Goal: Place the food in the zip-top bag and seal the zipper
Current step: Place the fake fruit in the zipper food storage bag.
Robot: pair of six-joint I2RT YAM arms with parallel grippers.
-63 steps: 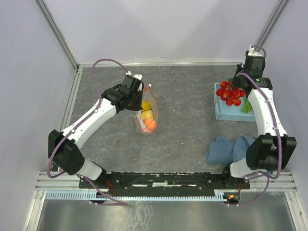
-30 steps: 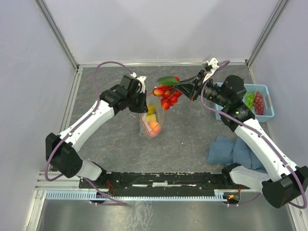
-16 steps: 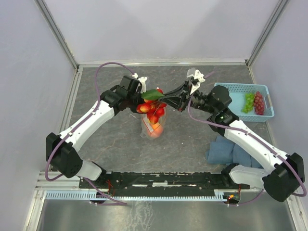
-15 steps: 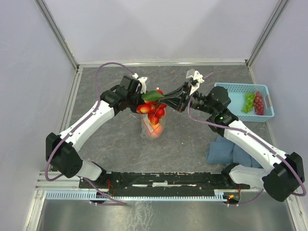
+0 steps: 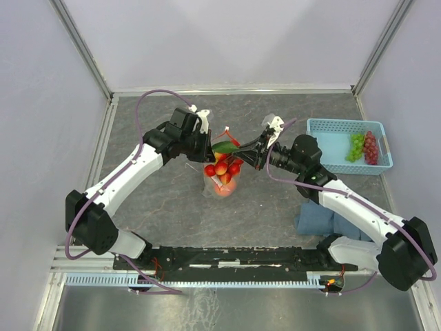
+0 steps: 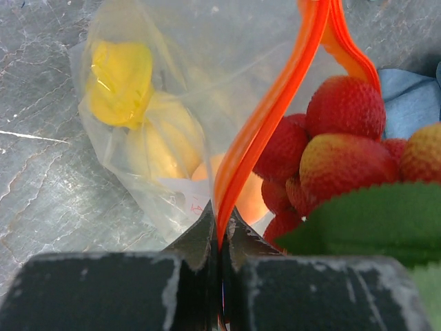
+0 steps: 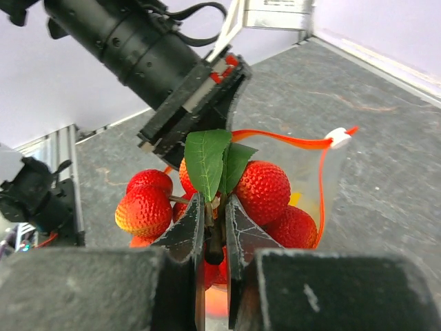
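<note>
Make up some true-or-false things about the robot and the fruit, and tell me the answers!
1. The right tool pinches the strawberries by their stem. True.
2. The left tool is open and touches nothing. False: it is shut on the zipper of the zip-top bag.
3. The grapes are in the bag. False: they lie in the blue basket.
4. Yellow fruit sits inside the bag. True.

Strawberries (image 7: pixel 269 189) red w/ green leaves (image 7: pixel 207 155); zipper (image 6: pixel 265 121) orange; mango (image 6: pixel 120 72) yellow; basket (image 5: pixel 331 141) lt blue; table (image 5: pixel 275 207) grey marbled.
</note>
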